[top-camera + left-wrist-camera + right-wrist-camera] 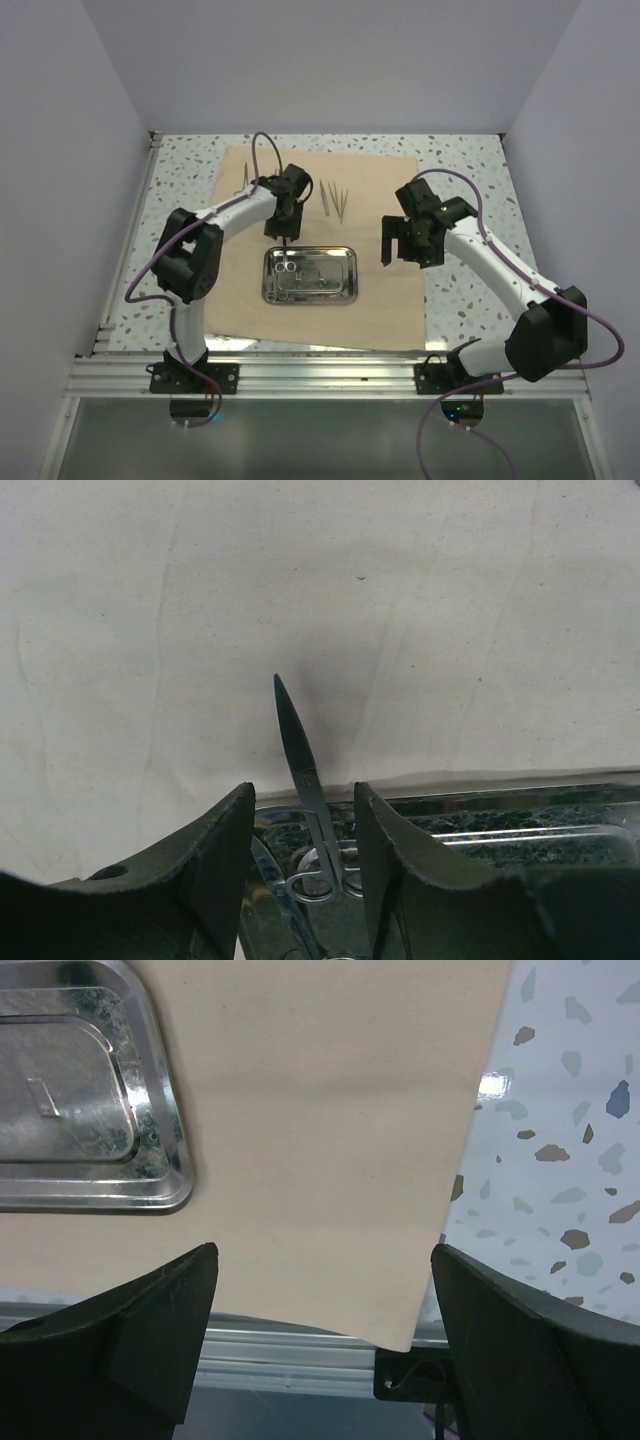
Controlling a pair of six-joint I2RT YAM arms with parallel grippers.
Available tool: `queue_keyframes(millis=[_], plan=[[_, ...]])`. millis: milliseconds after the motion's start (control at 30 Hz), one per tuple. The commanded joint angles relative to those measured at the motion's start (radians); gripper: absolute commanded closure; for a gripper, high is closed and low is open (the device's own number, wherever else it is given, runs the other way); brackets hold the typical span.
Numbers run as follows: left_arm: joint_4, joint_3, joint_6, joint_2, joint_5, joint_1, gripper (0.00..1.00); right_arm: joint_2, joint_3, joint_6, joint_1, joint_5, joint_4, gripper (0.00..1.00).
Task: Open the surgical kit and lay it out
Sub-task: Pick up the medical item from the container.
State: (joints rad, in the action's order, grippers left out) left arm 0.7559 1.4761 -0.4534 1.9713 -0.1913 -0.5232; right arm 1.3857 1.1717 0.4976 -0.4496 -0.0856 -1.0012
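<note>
The beige cloth wrap (pixel 385 300) lies spread flat on the table. The steel tray (pixel 347 275) stands on its near middle. Scissors (pixel 300 760) lean with their rings inside the tray and their blade out over the far rim (pixel 520 785). My left gripper (pixel 284 232) hangs over that rim, its jaws partly open on either side of the scissors (pixel 303 788), with a gap at the left finger. My right gripper (pixel 400 245) is wide open and empty (pixel 325 1250) above the cloth (pixel 330 1110), right of the tray (pixel 150 1195).
Several thin instruments (pixel 336 201) lie side by side on the cloth behind the tray, and one more (pixel 243 180) lies at the back left. More instruments (pixel 322 276) remain in the tray. Bare speckled tabletop (pixel 460 200) is to the right. An aluminium rail (pixel 320 375) runs along the near edge.
</note>
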Motion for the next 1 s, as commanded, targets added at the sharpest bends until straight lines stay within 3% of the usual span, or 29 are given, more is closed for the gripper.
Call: queue_keyframes(millis=[0,167,267,400,667,967], plan=[[-0.049,0.015,-0.021,0.034,0.023,0.003,0.52,-0.005,0.016,-0.001,0.003,0.006,0.007,0.08],[-0.056,0.015,-0.027,0.066,0.016,0.003,0.54,-0.005,0.014,-0.001,0.003,0.006,0.007,0.08],[-0.059,0.010,-0.028,0.078,0.007,0.003,0.61,-0.001,0.019,-0.001,0.002,0.006,0.006,0.08],[-0.059,0.012,-0.028,0.074,0.007,0.003,1.00,0.009,0.023,-0.004,0.002,0.004,0.006,0.08],[0.029,0.131,0.059,-0.017,-0.054,0.022,1.00,0.024,0.022,-0.004,0.002,0.000,0.012,0.08],[0.059,0.352,0.231,0.059,-0.111,0.187,1.00,0.058,0.039,-0.001,0.003,0.006,0.032,0.08]])
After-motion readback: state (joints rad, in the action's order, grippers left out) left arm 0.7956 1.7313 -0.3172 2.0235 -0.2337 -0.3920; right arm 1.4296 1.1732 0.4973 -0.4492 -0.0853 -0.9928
